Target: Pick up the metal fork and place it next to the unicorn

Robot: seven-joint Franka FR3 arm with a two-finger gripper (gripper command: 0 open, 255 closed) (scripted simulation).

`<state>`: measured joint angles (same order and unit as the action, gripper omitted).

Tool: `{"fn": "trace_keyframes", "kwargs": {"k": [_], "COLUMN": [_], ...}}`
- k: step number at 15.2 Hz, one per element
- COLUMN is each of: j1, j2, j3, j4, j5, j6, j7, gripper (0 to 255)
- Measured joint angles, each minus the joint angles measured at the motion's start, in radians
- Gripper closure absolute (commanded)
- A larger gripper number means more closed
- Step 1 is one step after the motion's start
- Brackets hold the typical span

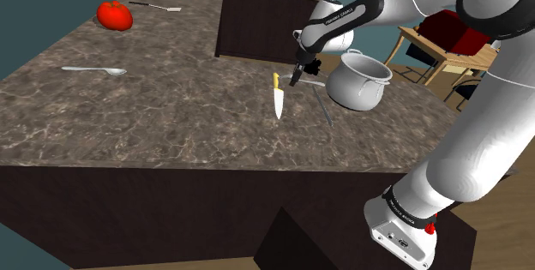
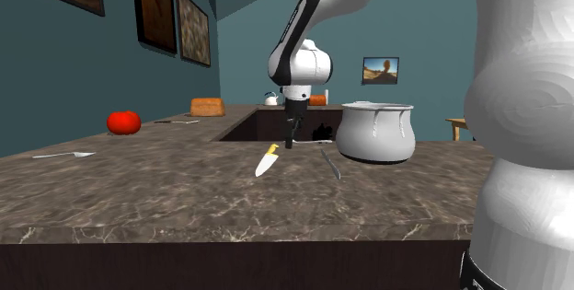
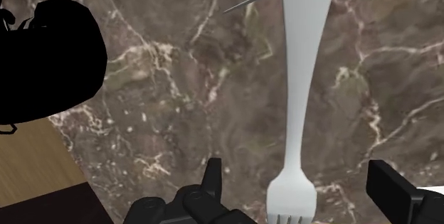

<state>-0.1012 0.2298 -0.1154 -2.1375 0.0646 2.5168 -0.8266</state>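
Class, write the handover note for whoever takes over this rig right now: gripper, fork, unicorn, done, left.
Gripper: open, low over the counter, fingers either side of the fork, not touching it.
Fork: flat on the counter near the pot.
Unicorn: probably the black figure close by, apart from the fork.
Done: gripper lined up on the fork.
Left: close, lift, set it next to the figure.

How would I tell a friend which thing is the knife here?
Find the big white pot on the brown marbled counter. The knife lies just past the arm's black tool from it. Unlike the grey spoon, it has a yellow handle and white blade.
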Motion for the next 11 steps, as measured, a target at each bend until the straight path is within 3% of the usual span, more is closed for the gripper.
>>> {"fn": "trace_keyframes", "kwargs": {"k": [5,11], "j1": [0.004,0.005], "j2": [-0.091,-0.098], "j3": [-0.006,-0.007], "j4": [0.005,0.008], "j5": [-0.02,-0.022], "j6": [-0.093,-0.105], "j7": [0.014,0.016], "gripper": [0,0]}}
